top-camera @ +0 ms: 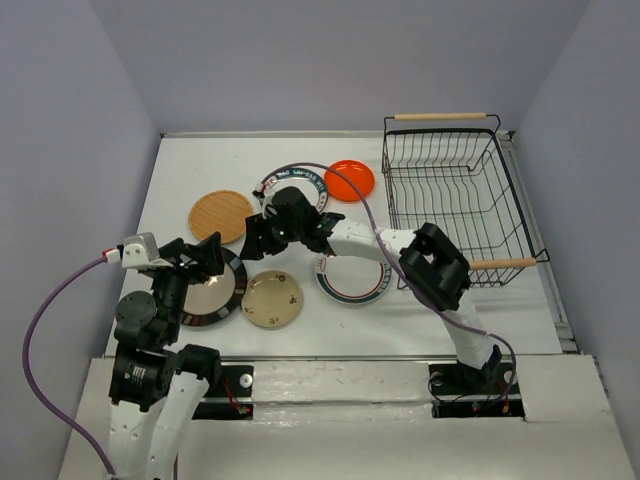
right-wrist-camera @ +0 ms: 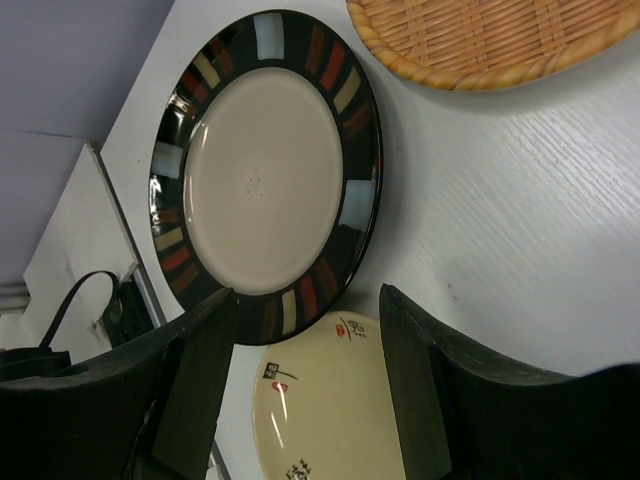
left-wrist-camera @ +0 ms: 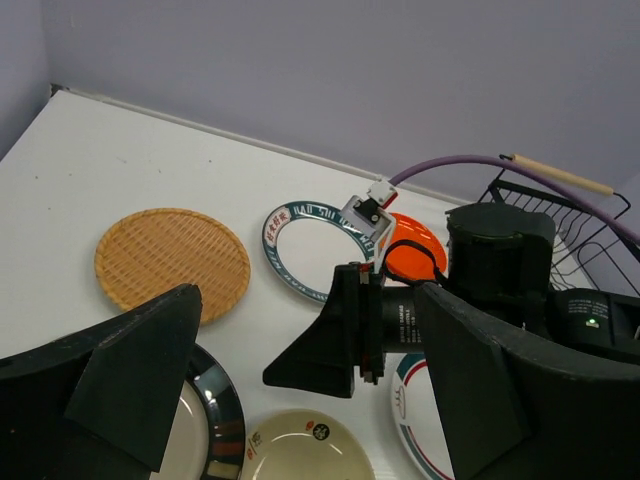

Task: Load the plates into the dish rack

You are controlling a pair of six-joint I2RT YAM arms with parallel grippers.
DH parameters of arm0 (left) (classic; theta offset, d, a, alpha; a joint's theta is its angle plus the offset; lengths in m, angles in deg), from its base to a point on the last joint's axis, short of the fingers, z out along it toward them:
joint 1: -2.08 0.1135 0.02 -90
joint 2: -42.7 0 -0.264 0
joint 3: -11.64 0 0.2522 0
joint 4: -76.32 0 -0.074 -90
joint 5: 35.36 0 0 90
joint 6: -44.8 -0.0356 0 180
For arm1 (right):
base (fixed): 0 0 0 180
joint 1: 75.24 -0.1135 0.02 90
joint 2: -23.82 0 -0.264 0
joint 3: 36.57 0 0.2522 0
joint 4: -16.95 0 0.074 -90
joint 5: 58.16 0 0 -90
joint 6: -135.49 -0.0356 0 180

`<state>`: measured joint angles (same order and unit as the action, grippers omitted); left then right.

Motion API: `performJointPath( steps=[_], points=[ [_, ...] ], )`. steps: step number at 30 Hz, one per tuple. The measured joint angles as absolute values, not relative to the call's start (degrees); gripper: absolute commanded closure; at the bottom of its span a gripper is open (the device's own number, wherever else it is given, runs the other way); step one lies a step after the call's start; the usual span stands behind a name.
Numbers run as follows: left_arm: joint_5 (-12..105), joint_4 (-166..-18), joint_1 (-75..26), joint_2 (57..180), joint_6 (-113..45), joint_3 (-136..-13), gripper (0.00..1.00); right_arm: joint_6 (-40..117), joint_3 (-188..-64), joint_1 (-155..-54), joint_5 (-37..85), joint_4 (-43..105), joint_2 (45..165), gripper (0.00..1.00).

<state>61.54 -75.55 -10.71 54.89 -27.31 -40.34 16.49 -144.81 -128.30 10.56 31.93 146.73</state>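
Six plates lie flat on the white table. The woven tan plate [top-camera: 222, 215] is at the left, and a white plate with a patterned rim [top-camera: 300, 186] lies half under my right arm. The small orange-red plate [top-camera: 350, 179] is nearest the dish rack [top-camera: 455, 190], a black wire basket at the right that holds nothing. A white striped-rim plate [top-camera: 352, 282], the beige plate [top-camera: 272, 298] and the cream dark-rimmed plate [top-camera: 215, 295] lie nearer. My right gripper [top-camera: 254, 238] hangs open just behind the beige plate [right-wrist-camera: 330, 410] beside the dark rim [right-wrist-camera: 360, 200]. My left gripper [top-camera: 207, 253] stands wide open above the dark-rimmed plate, holding nothing.
The rack's wooden handles [top-camera: 440, 116] sit at its far and near ends. Purple cables [top-camera: 45, 310] loop from both wrists. Grey walls close in the table on three sides. A raised strip runs along the table's right edge [top-camera: 548, 290].
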Motion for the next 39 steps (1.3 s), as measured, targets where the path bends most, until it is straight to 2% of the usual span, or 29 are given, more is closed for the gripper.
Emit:
performJointPath(
  steps=[15,21,34,39],
  points=[
    [60.6,-75.5,-11.0,55.7,-27.3,-40.3,0.01,14.2,-154.9,-129.1,10.1,31.4,161.6,0.38],
    [60.0,-75.6,-11.0,56.4,-27.3,-40.3,0.01,12.4,-156.3,-129.1,8.9,30.8,163.0,0.47],
    [60.0,-75.6,-11.0,56.6,-27.3,-40.3,0.01,3.6,-156.8,-129.1,-0.5,22.5,167.1,0.56],
    [60.0,-75.6,-11.0,56.8,-27.3,-40.3,0.01,2.0,-156.6,-129.0,-1.4,21.6,167.7,0.66]
  ],
)
